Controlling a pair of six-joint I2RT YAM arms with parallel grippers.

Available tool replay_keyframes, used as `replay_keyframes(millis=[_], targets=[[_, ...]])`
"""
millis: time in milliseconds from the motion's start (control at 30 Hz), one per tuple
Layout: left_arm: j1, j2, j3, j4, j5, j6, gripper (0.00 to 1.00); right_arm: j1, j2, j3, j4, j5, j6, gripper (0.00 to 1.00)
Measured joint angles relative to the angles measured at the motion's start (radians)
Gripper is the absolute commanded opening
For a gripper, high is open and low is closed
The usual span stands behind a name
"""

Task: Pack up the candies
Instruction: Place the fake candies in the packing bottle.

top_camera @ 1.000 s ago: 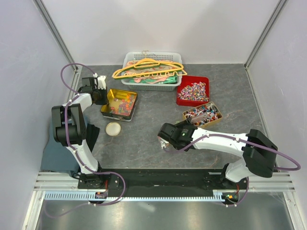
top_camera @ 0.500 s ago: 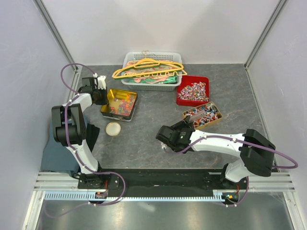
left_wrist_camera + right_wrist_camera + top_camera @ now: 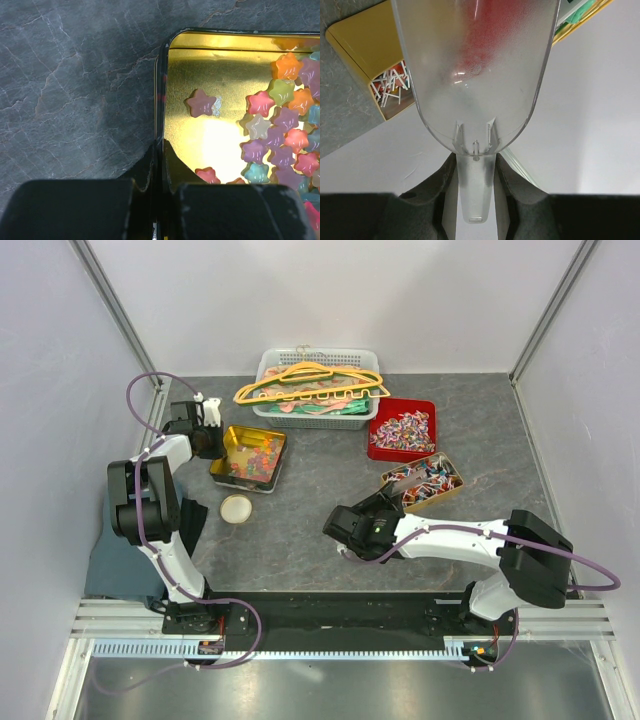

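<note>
Though unclear from overhead, right tool (image 3: 475,172) pinching clear scoop (image 3: 475,75), left tool (image 3: 160,156) pinching tin (image 3: 200,65) rim.

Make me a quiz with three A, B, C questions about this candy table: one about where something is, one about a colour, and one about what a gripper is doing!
1. Where is the hanger basket?
A. at the back of the table
B. beside the arm bases
C. on top of the red tin

2. What colour is the tin with the star gummies?
A. green
B. gold
C. white

3. What is the right gripper doing?
A. hanging open and empty
B. holding a hanger
C. holding a clear scoop

Answers:
1 A, the basket sits along the far edge, behind the tins.
2 B, its inside shines gold in the left wrist view.
3 C, its fingers clamp the scoop's handle.
</note>
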State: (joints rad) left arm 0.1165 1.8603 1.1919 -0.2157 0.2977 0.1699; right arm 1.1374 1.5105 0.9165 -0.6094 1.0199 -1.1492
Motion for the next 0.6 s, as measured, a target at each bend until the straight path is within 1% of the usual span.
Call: replay_keyframes(millis=[200,333,367,467,533,567,600], targets=[[0.0,0.0,0.0,0.0,0.001,0.0,0.02,0.0,-0.001,0.005,-0.013,-0.016,0.011,0.0],[0.0,0.0,0.0,0.0,0.018,0.0,0.02,-0.009,-0.021,0.059,-0.056,-0.063,0.047,0.0],[0.0,0.0,0.0,0.0,0.024,0.0,0.04,-0.013,-0.034,0.077,-0.061,-0.078,0.058,0.0],[0.0,0.0,0.0,-0.002,0.03,0.001,0.18,-0.035,-0.08,0.122,-0.065,-0.13,0.1,0.0],[0.0,0.0,0.0,-0.008,0.034,0.002,0.23,-0.06,-0.124,0.145,-0.065,-0.173,0.14,0.0],[0.0,0.0,0.0,-0.011,0.042,0.002,0.33,-0.073,-0.142,0.151,-0.065,-0.196,0.159,0.0],[0.0,0.0,0.0,-0.014,0.044,0.002,0.4,-0.083,-0.157,0.154,-0.066,-0.214,0.177,0.0]])
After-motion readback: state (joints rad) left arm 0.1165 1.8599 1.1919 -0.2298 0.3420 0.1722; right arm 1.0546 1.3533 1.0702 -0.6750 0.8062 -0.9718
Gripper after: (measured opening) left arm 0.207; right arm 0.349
